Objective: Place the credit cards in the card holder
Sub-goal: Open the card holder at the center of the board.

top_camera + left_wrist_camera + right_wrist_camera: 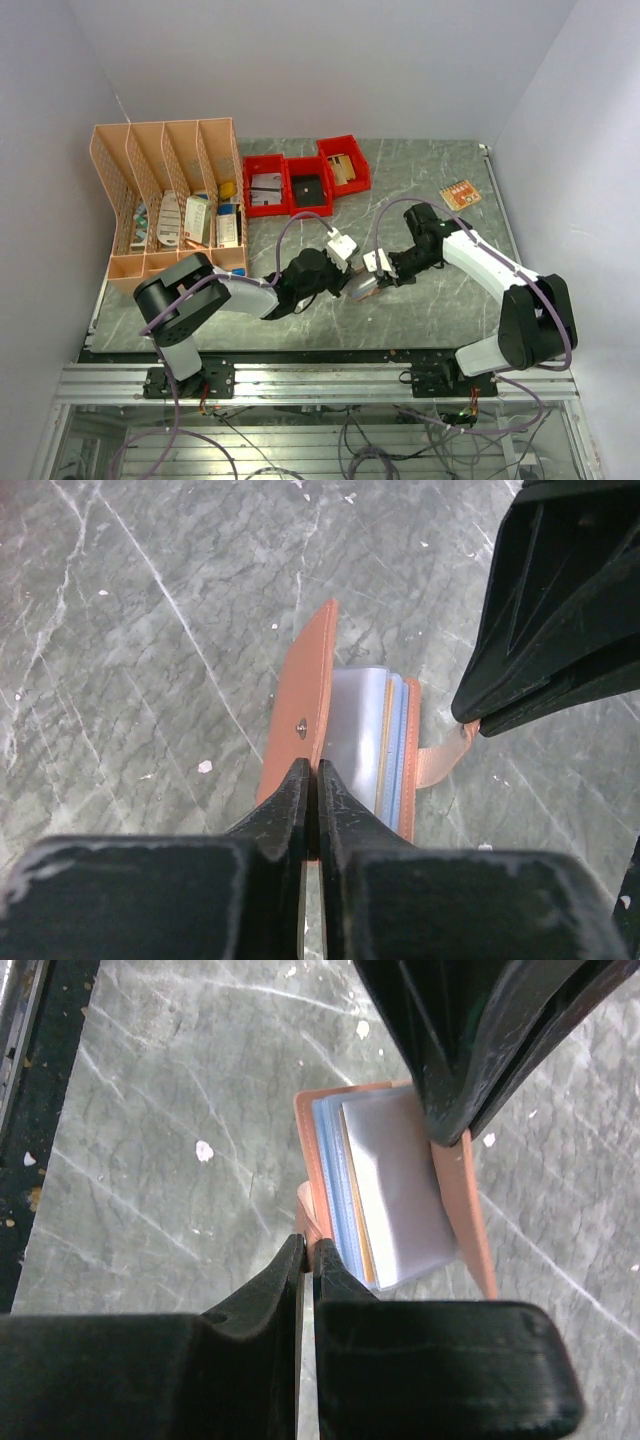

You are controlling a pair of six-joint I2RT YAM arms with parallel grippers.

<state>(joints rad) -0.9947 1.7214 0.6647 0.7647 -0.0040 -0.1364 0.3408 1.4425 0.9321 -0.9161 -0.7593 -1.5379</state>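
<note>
The tan-brown card holder (300,685) is held open above the marble table between both grippers, its clear sleeves (358,725) fanned out. My left gripper (312,770) is shut on the near edge of its snap-stud cover. My right gripper (308,1243) is shut on the holder's snap tab (440,762), which it holds out to the side. Thin blue and orange edges (340,1190) show among the sleeves; I cannot tell whether they are cards. In the top view the holder (358,286) lies mostly hidden under the two wrists. One orange-and-red printed item (460,193) lies flat at the back right.
A peach desk organizer (170,200) stands at the back left. Three red bins (305,180) sit beside it. The table's dark front edge (25,1110) and metal rail run in front of the right wrist.
</note>
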